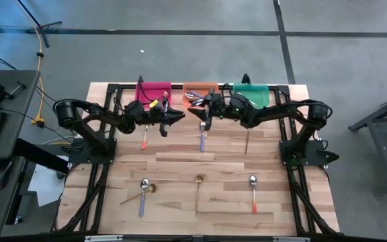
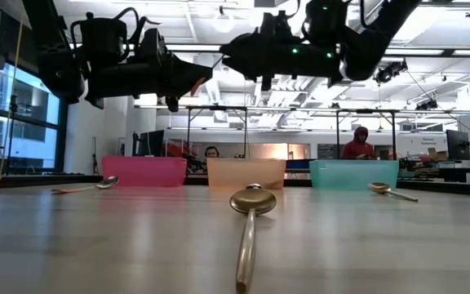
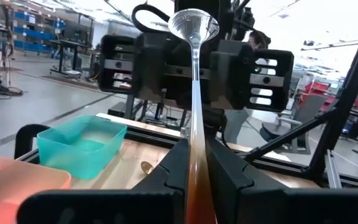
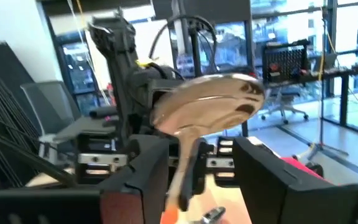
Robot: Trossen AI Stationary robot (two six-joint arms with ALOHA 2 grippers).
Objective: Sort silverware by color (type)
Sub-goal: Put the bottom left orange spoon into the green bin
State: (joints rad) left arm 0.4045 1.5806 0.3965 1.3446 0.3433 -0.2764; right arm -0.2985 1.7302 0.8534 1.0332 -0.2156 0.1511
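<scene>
**Two spoons in the air, two arms nose to nose**

I am holding both arms up over the far edge of the bench (image 1: 180, 168), above the row of three bins. My left gripper (image 1: 164, 115) is clamped on an orange-handled spoon (image 3: 194, 93), its bowl standing up between my jaws. My right gripper (image 1: 203, 111) is part open, with a spoon at its fingers — I cannot tell that handle's colour, since my own fingers are covering it.

The risk I am weighing is a knock: the two grippers are hanging close together, facing each other over the gap between the pink bin (image 1: 153, 91) and the orange bin (image 1: 200, 89). Either arm swinging toward its bin could be clipping the other and jarring a thin spoon loose. A release from this height could also be sending a spoon bouncing out or into the wrong bin; the green bin (image 1: 250, 93) is sitting just beside the orange one.

Other spoons are lying on the bench — three near the far edge, under my arms, and four toward the near edge, among them a gold spoon (image 2: 250, 220) at the middle.

What is inside the bins is mostly hidden from me; silver spoons with purple handles are showing in the orange one.
</scene>
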